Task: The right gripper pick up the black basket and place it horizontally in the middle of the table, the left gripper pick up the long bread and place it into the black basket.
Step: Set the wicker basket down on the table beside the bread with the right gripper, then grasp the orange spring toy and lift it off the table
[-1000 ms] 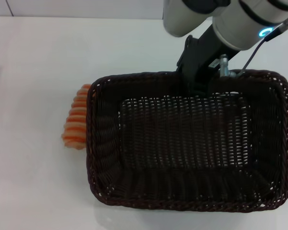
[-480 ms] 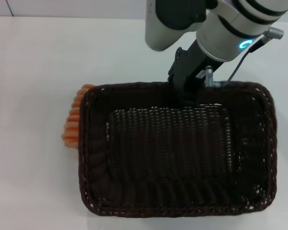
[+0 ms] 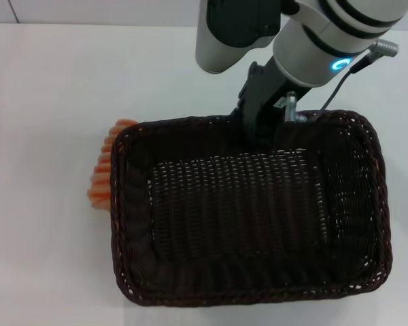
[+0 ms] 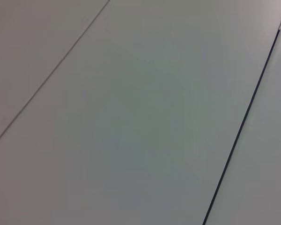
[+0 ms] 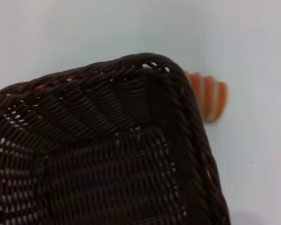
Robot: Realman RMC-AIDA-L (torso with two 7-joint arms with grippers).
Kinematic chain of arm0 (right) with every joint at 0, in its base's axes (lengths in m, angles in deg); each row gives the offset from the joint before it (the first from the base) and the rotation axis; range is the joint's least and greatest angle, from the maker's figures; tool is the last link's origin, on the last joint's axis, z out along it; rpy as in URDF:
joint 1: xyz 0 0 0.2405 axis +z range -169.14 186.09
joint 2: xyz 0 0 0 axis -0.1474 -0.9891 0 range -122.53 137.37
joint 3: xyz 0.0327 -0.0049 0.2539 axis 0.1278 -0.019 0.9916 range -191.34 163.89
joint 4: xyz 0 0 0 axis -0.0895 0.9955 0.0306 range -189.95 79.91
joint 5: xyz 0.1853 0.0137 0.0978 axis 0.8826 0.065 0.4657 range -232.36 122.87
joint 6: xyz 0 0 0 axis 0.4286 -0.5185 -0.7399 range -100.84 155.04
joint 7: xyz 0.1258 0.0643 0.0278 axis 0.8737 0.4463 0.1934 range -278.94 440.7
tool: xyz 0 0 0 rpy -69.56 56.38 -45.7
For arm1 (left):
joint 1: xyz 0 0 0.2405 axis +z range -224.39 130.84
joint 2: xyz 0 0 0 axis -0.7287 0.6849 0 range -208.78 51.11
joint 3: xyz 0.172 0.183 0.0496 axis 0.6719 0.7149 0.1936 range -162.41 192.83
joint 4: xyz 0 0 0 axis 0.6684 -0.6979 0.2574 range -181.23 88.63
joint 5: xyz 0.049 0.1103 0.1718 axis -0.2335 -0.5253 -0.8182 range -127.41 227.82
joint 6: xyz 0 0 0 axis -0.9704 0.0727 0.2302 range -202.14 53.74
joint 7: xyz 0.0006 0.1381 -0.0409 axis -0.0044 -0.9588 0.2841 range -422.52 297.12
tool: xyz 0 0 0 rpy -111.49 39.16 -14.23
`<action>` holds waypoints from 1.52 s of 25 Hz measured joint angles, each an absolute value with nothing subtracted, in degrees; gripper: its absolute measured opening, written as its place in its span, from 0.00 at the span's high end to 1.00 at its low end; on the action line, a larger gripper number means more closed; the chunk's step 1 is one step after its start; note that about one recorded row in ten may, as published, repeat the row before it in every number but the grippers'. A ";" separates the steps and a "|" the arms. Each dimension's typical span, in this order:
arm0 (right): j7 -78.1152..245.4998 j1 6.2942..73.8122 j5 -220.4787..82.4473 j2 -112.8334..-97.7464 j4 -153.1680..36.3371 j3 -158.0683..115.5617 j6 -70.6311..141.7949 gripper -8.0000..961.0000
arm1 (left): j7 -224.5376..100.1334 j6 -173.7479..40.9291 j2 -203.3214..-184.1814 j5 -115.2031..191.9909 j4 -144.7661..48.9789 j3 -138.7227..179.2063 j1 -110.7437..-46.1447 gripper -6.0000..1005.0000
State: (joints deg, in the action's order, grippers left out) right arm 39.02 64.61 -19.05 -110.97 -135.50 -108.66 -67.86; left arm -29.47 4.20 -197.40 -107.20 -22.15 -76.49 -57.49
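Black basket (image 3: pixel 248 210): large rectangular woven wicker, braided rim, flared sides, mouth upward. It fills the centre and right of the head view, long axis running left to right. Its near rim lies close to the lower frame edge; its right rim is close to the right frame edge. Interior holds nothing.

Right gripper (image 3: pixel 260 122): black, on the blue-ringed arm, reaching down from above onto the basket's far rim, right of that rim's midpoint. The fingers look clamped across the rim, one side inside the wall, though the tips are hidden by the weave.

Long bread (image 3: pixel 102 170): tan-cream with orange stripes, lying on the table (image 3: pixel 47 88) just beside the basket's left wall, partly hidden behind the rim. The right wrist view shows one end (image 5: pixel 209 97) peeking past a basket corner (image 5: pixel 152 63).

Open room: broad bare tabletop to the left and beyond the basket.

Left gripper: out of sight; its wrist camera shows only plain pale surface.
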 joint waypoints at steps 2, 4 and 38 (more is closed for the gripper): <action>40.29 63.35 -20.60 -110.97 -137.94 -108.70 -67.98 0.64 | -28.87 4.70 -197.35 -107.21 -22.32 -76.47 -57.25 0.18; 41.41 62.21 -21.91 -111.07 -140.27 -108.53 -68.00 0.64 | -28.34 5.17 -197.31 -107.21 -22.42 -76.35 -57.08 0.18; 53.06 11.66 -35.78 -112.07 -140.24 -117.74 46.90 0.63 | -26.78 2.63 -196.87 -113.97 -22.03 -73.65 -59.26 0.19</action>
State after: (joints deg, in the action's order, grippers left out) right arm 53.06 11.66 -35.78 -112.07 -140.24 -117.74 46.90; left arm -26.78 2.63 -196.87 -113.97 -22.03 -73.65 -59.26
